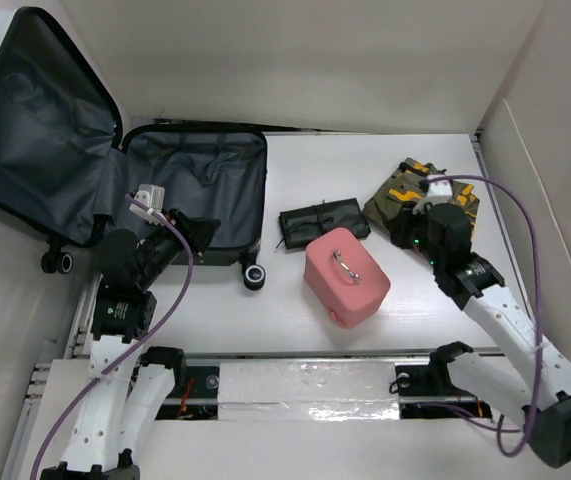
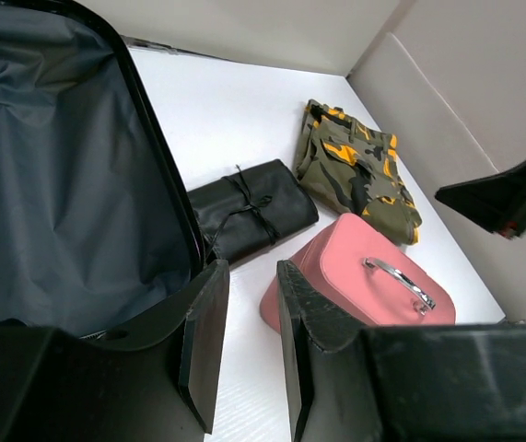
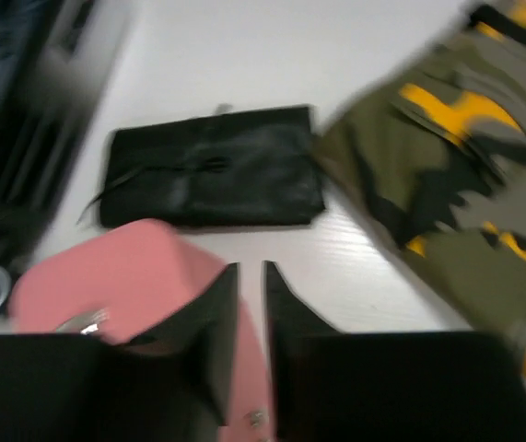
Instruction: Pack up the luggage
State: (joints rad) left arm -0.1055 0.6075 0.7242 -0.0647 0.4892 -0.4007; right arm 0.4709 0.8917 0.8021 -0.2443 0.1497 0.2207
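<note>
Claws both hold nothing. The left claw [image 2: 251, 272], jaws a narrow gap apart, sits at the near right corner of the open hard-shell wheeled suitcase with dark grey fabric lining [image 1: 195, 180]. The suitcase lies at the far left of the white tabletop [image 1: 365, 160], lid raised. The right claw [image 3: 251, 276], jaws at a slit, hovers by the pink box-shaped case with metal handle [image 1: 345, 277]. Beyond lie a black tied roll-up pouch [image 1: 323, 225] and, to its right, folded olive-and-orange camouflage cloth [image 1: 390, 195].

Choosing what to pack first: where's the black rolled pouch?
Top view: the black rolled pouch lies mid-table, between the open grey-lined suitcase and the camouflage garment, beyond the pink box case.
</note>
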